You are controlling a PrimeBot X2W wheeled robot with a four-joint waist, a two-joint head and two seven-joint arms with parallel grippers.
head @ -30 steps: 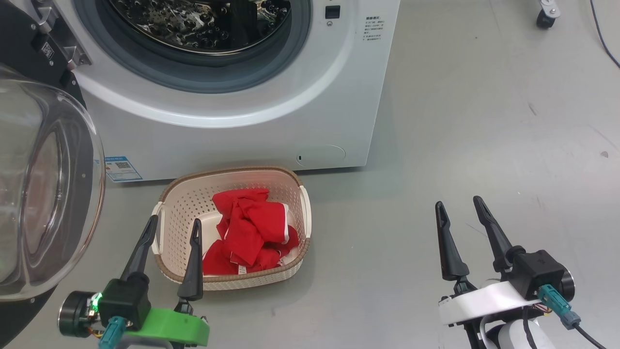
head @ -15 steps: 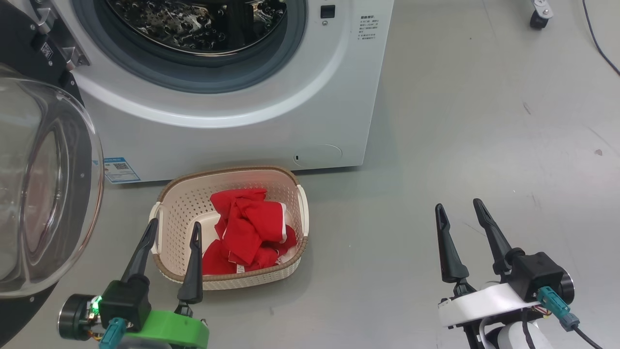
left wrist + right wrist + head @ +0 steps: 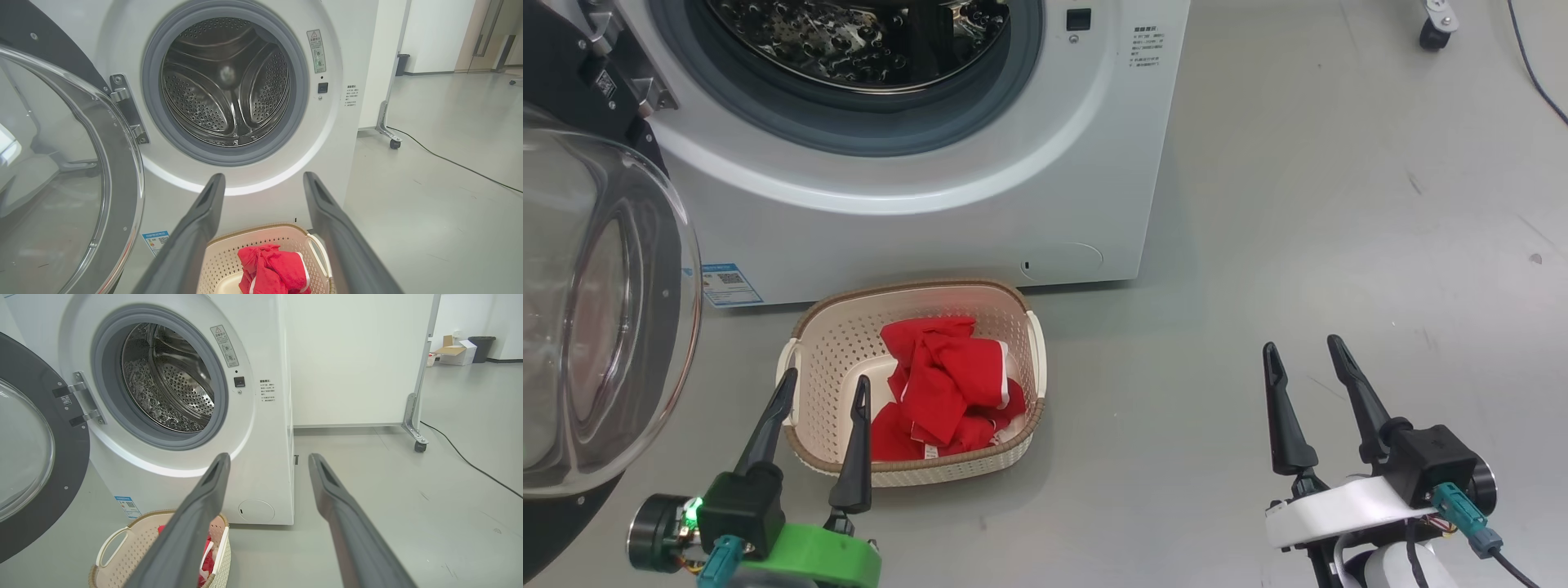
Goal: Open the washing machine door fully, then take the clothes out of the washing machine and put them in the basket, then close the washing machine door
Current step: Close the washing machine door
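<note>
The white washing machine (image 3: 947, 212) stands ahead with its steel drum (image 3: 229, 81) bare. Its door (image 3: 600, 310), black-rimmed with a clear glass bowl, hangs wide open at the left. On the floor before the machine sits the cream basket (image 3: 833, 343), and the red clothes (image 3: 943, 384) lie bunched in it. My left gripper (image 3: 824, 389) hovers open over the basket's near left corner, holding nothing. Off to the right, over bare floor, my right gripper (image 3: 1301, 349) is open too. In the left wrist view the basket (image 3: 229, 253) and clothes (image 3: 273, 265) lie between my fingers (image 3: 204, 212).
A caster wheel (image 3: 1431, 33) and a black cable (image 3: 1535, 57) lie on the grey floor at the far right. A white panel on a wheeled foot (image 3: 414, 437) stands beside the machine. Boxes and a bin (image 3: 482, 347) sit far off.
The whole head picture sways slightly, so the camera has moved. My left gripper has drawn back a little toward me. Basket, clothes and door lie as before.
</note>
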